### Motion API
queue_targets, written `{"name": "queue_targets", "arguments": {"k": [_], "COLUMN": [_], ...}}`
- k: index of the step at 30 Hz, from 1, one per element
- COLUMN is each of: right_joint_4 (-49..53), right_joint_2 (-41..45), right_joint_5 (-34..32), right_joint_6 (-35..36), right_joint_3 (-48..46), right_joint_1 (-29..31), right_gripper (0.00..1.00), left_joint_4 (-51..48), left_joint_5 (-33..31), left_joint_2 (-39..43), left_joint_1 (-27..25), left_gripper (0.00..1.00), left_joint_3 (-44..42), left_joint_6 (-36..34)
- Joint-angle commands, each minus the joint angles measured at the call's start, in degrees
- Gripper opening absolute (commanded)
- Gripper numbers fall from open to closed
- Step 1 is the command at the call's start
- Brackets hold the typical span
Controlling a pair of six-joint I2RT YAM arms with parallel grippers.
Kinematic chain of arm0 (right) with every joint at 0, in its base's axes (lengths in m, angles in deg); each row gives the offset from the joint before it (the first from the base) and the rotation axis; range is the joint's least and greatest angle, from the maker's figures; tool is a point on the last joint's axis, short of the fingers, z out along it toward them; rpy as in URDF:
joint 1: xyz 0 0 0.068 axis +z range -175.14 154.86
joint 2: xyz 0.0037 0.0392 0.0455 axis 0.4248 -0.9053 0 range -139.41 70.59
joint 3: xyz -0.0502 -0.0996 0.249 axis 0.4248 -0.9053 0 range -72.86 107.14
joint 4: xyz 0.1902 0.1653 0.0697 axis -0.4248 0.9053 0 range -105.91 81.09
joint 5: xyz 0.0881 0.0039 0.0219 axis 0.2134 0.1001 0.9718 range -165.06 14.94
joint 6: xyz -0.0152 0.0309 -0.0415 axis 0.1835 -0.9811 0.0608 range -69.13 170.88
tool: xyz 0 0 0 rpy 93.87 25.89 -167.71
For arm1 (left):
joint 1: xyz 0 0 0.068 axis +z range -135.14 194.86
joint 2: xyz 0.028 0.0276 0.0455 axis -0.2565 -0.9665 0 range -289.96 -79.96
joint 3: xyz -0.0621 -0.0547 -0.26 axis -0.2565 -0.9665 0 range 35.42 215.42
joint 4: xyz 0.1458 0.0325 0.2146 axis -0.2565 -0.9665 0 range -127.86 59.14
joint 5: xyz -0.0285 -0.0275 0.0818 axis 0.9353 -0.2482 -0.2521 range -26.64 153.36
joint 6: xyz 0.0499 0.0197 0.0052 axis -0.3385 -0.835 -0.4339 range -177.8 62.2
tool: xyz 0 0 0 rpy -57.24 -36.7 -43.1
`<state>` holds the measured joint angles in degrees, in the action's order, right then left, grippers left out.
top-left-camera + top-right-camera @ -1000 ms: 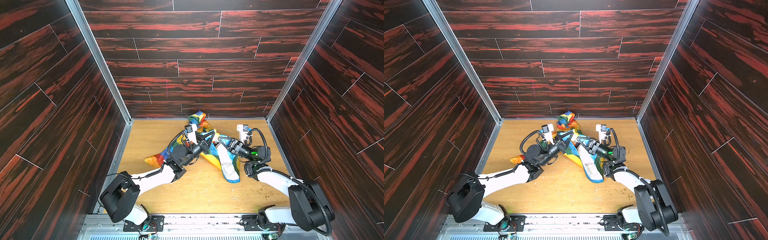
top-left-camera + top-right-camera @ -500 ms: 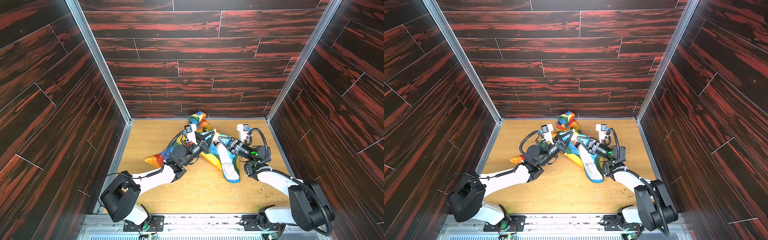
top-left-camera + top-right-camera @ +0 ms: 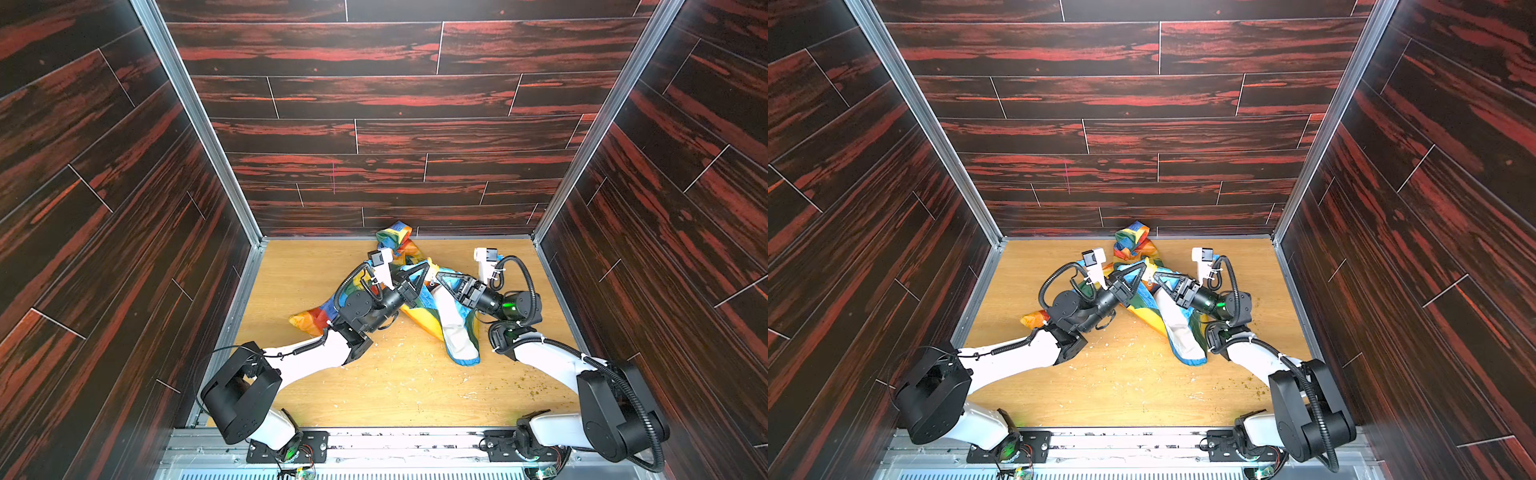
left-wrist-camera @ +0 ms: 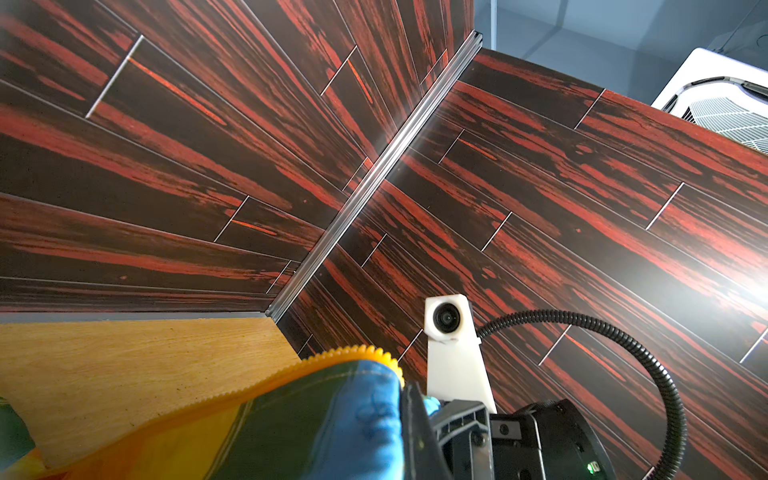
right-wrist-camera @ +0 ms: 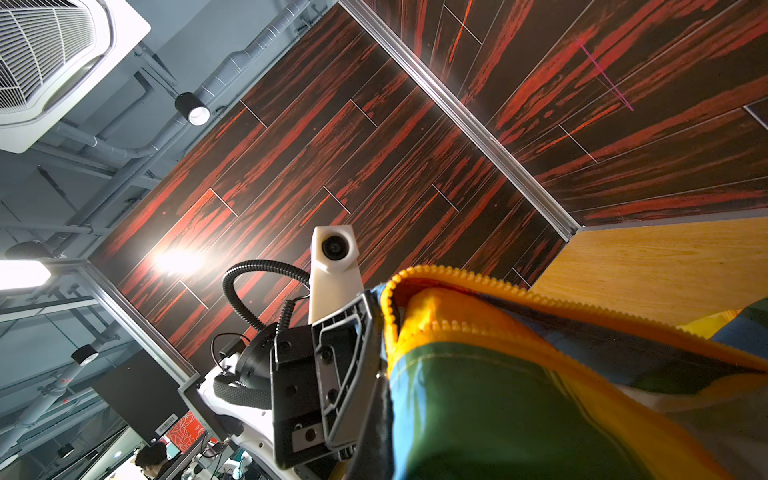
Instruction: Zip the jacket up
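While the left gripper (image 3: 425, 267) and right gripper (image 3: 438, 278) each clamp shut on a zipper edge (image 5: 478, 286) of the jacket (image 3: 453, 332), bunched between and below the near-touching jaws, step looks like aligning halves; next needs pin fed into slider.

Both top views hang high over the near edge of the table (image 3: 399, 390), tilted down toward the back wall (image 3: 395, 124), so they overlap almost entirely. My left wrist cam (image 5: 334, 247) and right wrist cam (image 4: 446, 318) sit well above the table, jammed against the jacket (image 4: 332, 419), aimed upward at the far right and far left table corners, each catching the other.
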<state>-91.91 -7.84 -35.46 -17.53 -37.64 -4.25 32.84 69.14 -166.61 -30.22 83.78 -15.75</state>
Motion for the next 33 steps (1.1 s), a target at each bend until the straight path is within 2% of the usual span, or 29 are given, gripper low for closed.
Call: {"name": "queue_targets", "arguments": {"k": [1, 25, 33], "right_joint_4": [-4.15, -5.73, -7.82], "right_joint_2": [-0.54, -1.81, -2.34], "right_joint_5": [-0.47, -0.78, -0.92], "right_joint_6": [-0.24, -1.47, -2.89], "right_joint_3": [2.04, 2.74, 2.33], "right_joint_1": [0.33, 0.37, 0.34], "right_gripper": [0.00, 0.00, 0.00], "left_joint_4": [2.87, 1.78, 3.71], "left_joint_5": [-0.07, 2.26, 0.64], "left_joint_2": [0.76, 0.35, 1.70], "left_joint_1": [-0.27, -0.27, -0.27], "left_gripper": [0.00, 0.00, 0.00], "left_joint_3": [-0.84, -0.04, -0.60], "left_joint_6": [0.24, 2.69, 3.22]}}
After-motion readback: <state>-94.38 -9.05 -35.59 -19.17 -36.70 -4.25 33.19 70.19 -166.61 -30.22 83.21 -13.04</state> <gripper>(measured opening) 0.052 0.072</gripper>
